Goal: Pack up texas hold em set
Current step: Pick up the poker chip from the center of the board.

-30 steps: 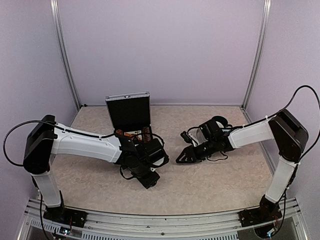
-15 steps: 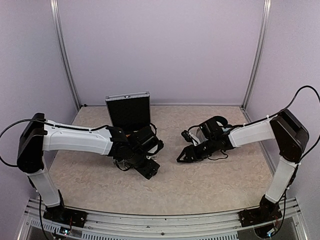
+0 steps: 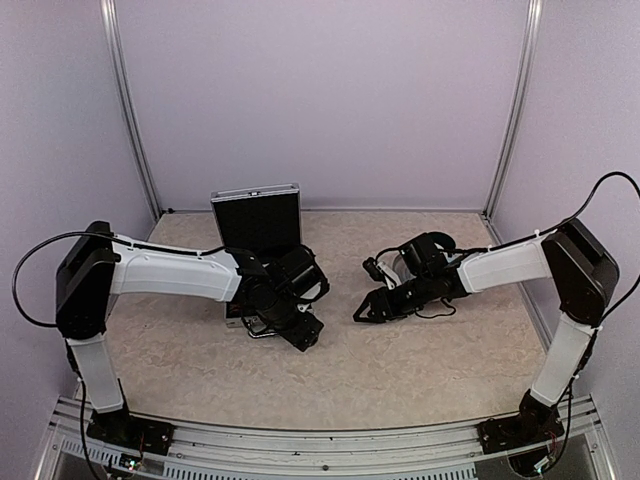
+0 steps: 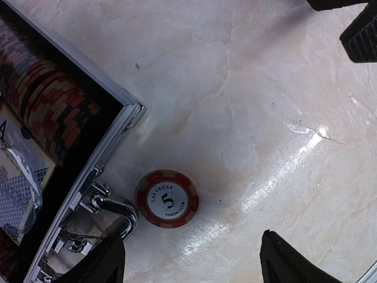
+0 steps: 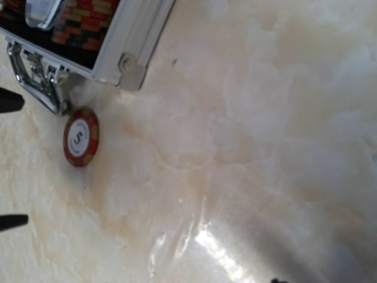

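One Las Vegas 5 chip [image 4: 167,198] lay loose beside the open briefcase [image 4: 112,127] of racked chips [image 4: 47,100], while my left gripper [image 4: 191,262] and right gripper [image 3: 366,310] gaped empty.

- Top view: the left arm [image 3: 170,275] covers the tray of the case [image 3: 258,222]; only its upright lid, a bit of its front edge and its handle show.
- Top view: the loose chip [image 4: 166,198] cannot be made out.
- Left wrist view: the left edge cuts off the case, the chip rows [image 4: 41,100] and a card box [image 4: 15,177].
- The left end effector [image 4: 191,262] shows fingertips only, at the bottom edge.
- Right wrist view: blurred. The left end effector [image 5: 12,160] shows two dark tips at the left edge.
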`<state>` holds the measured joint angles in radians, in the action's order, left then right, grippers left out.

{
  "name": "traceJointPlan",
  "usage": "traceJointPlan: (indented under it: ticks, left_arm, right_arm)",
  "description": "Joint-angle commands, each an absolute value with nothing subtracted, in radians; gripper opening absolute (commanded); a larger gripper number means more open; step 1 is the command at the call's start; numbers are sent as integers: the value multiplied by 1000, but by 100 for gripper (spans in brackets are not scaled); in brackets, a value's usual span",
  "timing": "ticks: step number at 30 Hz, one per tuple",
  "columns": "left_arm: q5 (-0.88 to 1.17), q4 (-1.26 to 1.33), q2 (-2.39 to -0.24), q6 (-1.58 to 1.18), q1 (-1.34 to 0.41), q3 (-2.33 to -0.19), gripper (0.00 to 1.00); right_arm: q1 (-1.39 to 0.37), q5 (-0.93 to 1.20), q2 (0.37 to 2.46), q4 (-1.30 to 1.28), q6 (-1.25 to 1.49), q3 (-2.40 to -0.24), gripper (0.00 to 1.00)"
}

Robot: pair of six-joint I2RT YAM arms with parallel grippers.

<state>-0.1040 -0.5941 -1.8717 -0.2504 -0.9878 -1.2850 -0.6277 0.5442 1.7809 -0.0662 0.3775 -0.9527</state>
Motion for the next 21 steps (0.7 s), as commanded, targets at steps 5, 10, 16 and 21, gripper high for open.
traceJointPlan:
  ticks: [5, 10, 16, 21]
  left_arm:
    - [-77, -565, -1948, -188, -983, -1371, 79]
    - [-78, -570, -2005, -165, -974, -1416, 79]
    - [-106, -565, -2050, -158, -955, -1429, 80]
    - [-87, -575, -2075, -167, -950, -1413, 80]
  right_arm:
    - [-629, 535, 1752, -87, 356, -957, 58]
    - [-627, 538, 1752, -89, 356, -959, 58]
    - [-626, 537, 1750, -95, 353, -961, 58]
    - [-625, 537, 1751, -88, 356, -955, 58]
